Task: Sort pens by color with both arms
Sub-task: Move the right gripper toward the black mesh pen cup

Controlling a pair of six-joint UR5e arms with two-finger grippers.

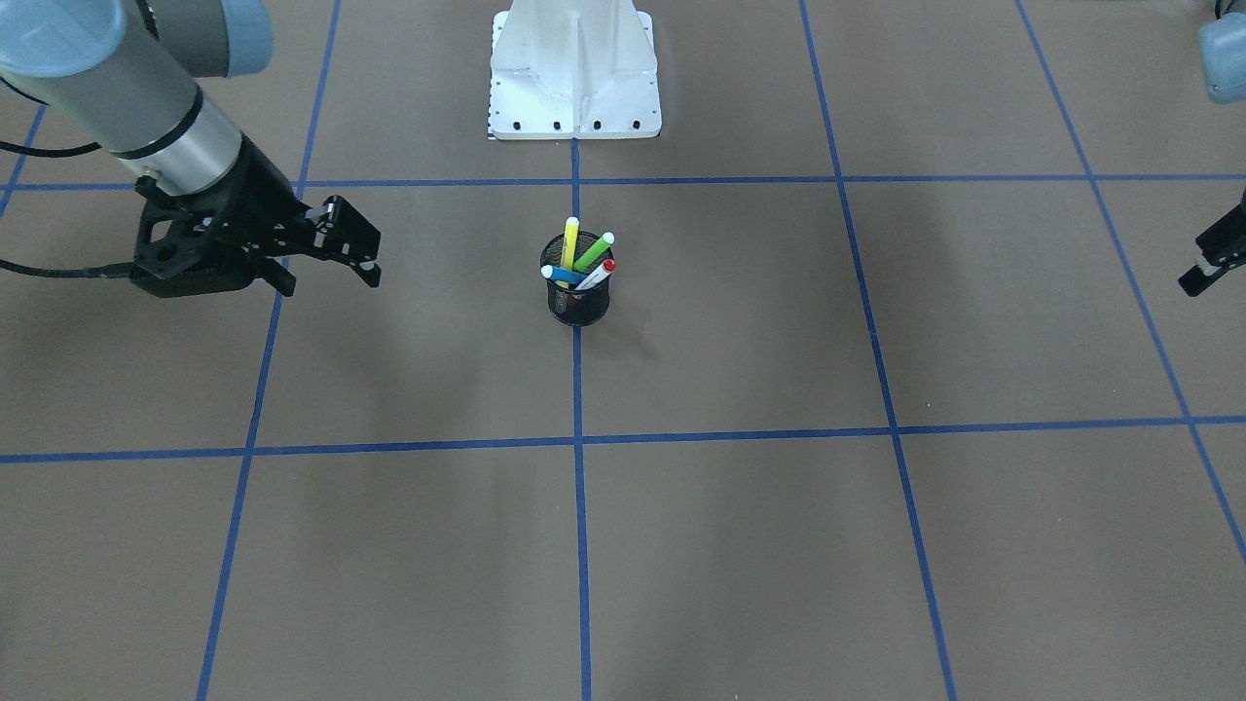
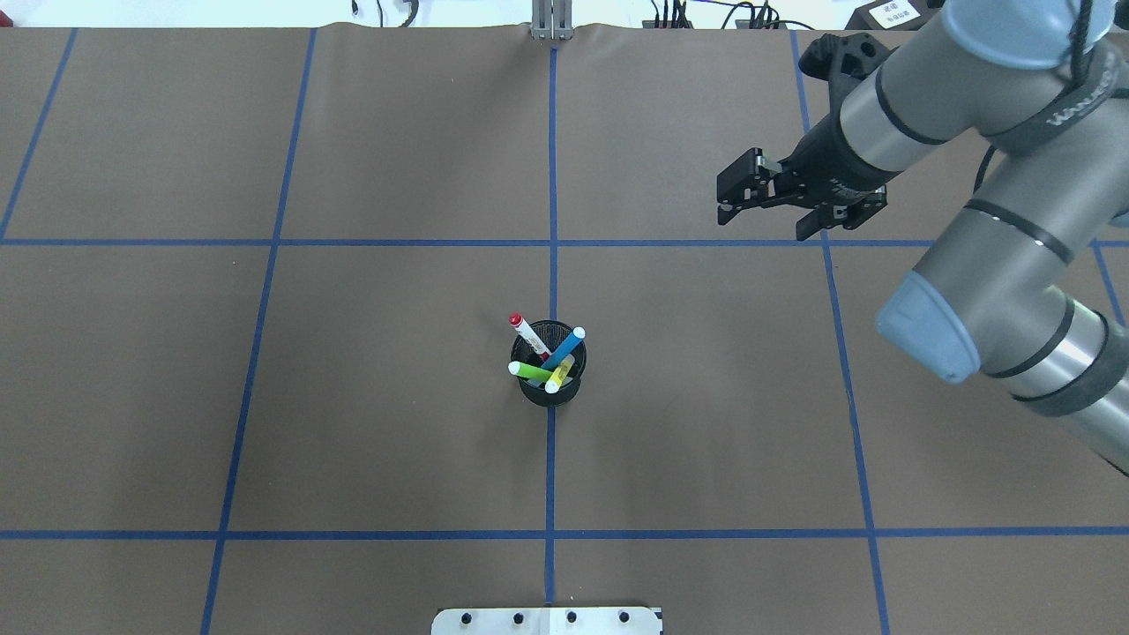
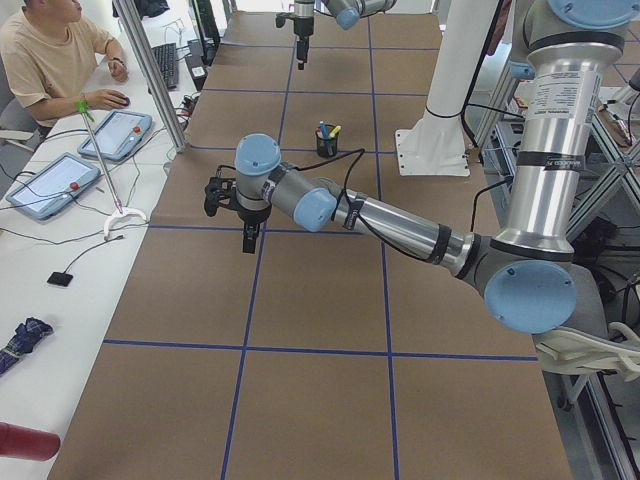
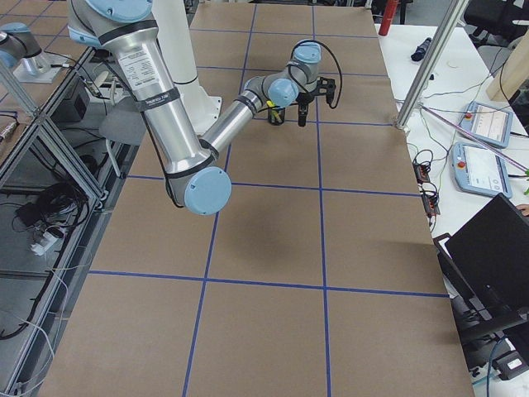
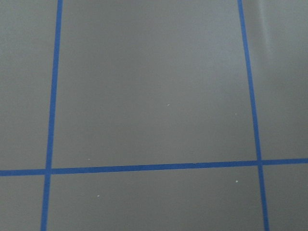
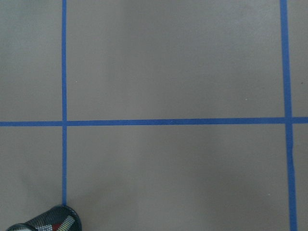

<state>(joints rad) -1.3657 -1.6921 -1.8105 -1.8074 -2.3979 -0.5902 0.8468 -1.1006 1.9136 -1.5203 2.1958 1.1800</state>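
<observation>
Blue pen, red-capped pen, green pen and yellow pen lean inside the mesh cup. The right hand, fingers apart, hovers well away from the cup. The left hand is open too.

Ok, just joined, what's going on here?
Sorting hasn't started. The blue pen, red-capped pen, green pen and yellow pen all stand in the mesh cup at the middle of the table. The right end effector hangs open and empty, well clear of the cup. The left end effector is farther off near the table's end; it's open too.
</observation>
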